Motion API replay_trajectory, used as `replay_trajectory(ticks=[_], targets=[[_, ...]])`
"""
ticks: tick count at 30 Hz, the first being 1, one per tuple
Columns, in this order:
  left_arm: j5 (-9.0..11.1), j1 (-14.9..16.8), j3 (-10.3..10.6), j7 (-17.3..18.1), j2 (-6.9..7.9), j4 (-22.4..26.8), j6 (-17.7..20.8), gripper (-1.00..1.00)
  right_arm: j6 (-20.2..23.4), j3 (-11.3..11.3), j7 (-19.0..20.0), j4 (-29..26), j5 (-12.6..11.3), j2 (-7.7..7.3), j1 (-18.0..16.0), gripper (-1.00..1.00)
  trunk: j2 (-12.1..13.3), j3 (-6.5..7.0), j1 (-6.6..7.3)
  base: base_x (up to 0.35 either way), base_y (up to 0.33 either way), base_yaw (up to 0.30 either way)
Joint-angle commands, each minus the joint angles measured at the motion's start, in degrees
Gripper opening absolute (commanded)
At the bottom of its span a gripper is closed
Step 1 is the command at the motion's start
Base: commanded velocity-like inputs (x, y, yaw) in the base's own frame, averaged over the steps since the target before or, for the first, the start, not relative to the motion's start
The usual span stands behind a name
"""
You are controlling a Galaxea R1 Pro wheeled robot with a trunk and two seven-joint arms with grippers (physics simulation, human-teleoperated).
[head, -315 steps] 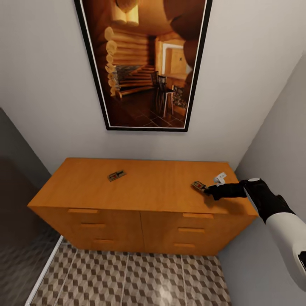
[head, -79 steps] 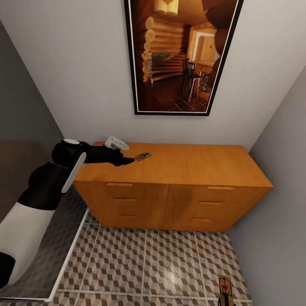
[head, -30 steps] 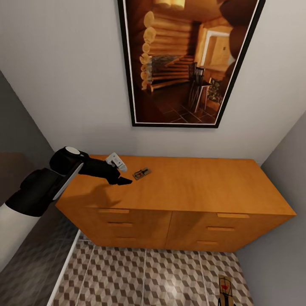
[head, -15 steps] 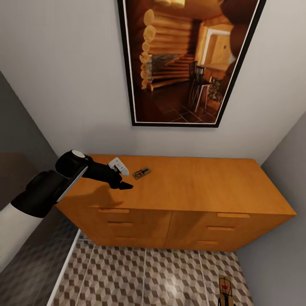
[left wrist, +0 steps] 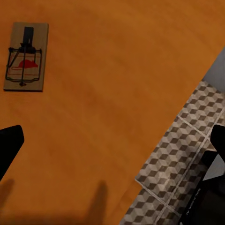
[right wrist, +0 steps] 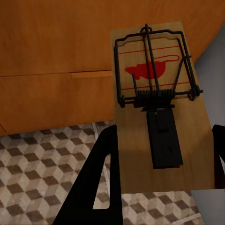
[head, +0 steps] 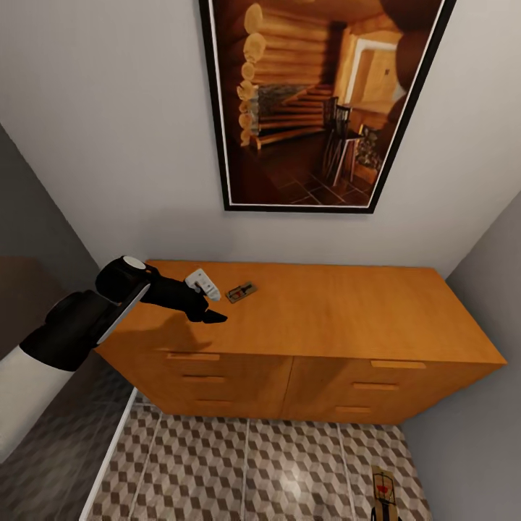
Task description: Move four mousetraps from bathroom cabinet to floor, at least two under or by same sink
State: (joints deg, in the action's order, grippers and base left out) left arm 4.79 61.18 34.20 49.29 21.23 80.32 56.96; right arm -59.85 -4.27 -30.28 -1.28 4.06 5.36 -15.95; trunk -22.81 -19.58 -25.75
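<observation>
Mousetraps are split between two places; going left to right, the left hand hovers over the near-left part of the cabinet top, fingers spread wide with nothing between them, as the left wrist view confirms, where one mousetrap lies flat on the orange wood, apart from the dark fingertips; in the head view that same trap sits just beyond the hand toward the wall; further right, the right hand is clamped on a second mousetrap, its board between the two black fingers, held above the bathroom floor in front of the drawer fronts; the held trap's tip shows at the lower right of the head view. The likeliest slip, judging from this, is the left hand closing short of the thin board and pinching only wood, or nudging the trap away toward the wall; a flat board offers little edge to catch. The cabinet's front edge lies close to the left hand, with tiled floor below; the top is broad and bare to the right, giving ample room; grey walls hem both ends, and a framed picture hangs above.
</observation>
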Motion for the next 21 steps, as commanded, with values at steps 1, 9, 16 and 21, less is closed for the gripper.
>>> replay_trajectory(ticks=[1,9,16,21], targets=[[0.5,0.1,0.1,-0.2,0.05,0.0,0.4,1.0,0.0,-0.4,-0.6,0.0,0.2,0.02,0.0,-1.0,-0.1,-0.11,-0.03,0.0,0.0,0.0],[0.5,0.1,0.2,-0.2,0.04,0.0,0.4,1.0,-0.1,-0.4,-0.6,0.0,0.2,0.08,0.0,-1.0,-0.1,-0.13,-0.03,0.12,0.0,0.0],[0.5,0.1,0.2,-0.2,0.05,0.0,0.4,1.0,-0.1,-0.4,-0.6,0.1,0.2,0.09,0.0,-1.0,-0.1,-0.13,-0.03,0.313,0.0,0.0],[0.5,0.1,0.2,-0.2,0.04,0.0,0.4,1.0,0.0,-0.4,-0.6,0.1,0.2,0.09,0.0,-1.0,-0.1,-0.13,-0.03,0.271,0.0,0.0]])
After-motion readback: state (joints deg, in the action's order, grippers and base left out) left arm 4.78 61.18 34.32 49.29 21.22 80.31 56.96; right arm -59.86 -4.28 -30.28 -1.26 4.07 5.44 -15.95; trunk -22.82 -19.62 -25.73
